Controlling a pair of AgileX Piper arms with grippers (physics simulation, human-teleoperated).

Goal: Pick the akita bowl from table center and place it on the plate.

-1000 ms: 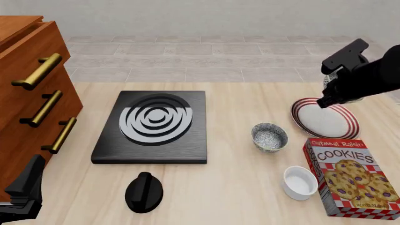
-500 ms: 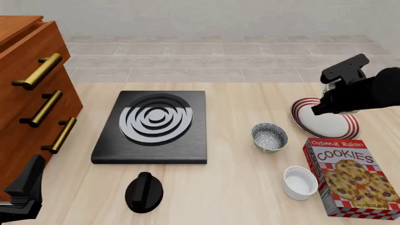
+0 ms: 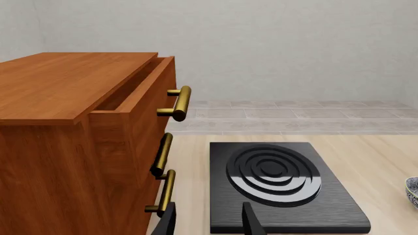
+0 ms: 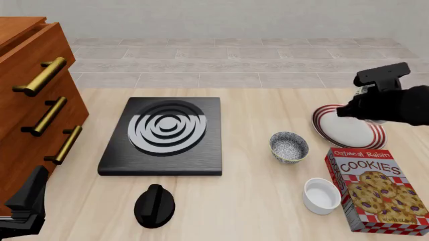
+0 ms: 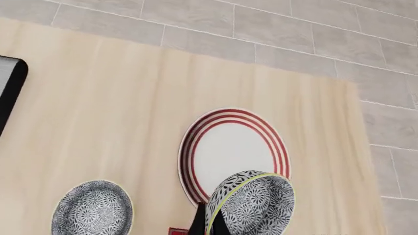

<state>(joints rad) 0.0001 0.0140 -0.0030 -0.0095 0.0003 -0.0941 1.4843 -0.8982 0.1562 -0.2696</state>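
Observation:
In the right wrist view my right gripper (image 5: 209, 226) is shut on the rim of the akita bowl (image 5: 255, 200). The bowl, patterned dark outside and speckled inside, hangs tilted above the near side of the red-striped plate (image 5: 232, 149). From the front, the right arm covers most of the bowl, leaving a sliver (image 4: 364, 91) behind the right gripper (image 4: 348, 110) over the plate (image 4: 348, 131). My left gripper (image 3: 209, 224) is open and empty, low at the near left (image 4: 25, 203) beside the cabinet.
A near-identical patterned bowl (image 4: 289, 146) stands left of the plate. Near right are a small white bowl (image 4: 321, 195) and a cookies box (image 4: 379, 191). A black stove plate (image 4: 164, 134) and knob (image 4: 154, 205) lie centre-left. A wooden drawer cabinet (image 4: 30, 95) fills the left.
My right arm has swung to the right and come down, now lying more level over the plate's far right side, still holding the bowl. The left arm has not moved.

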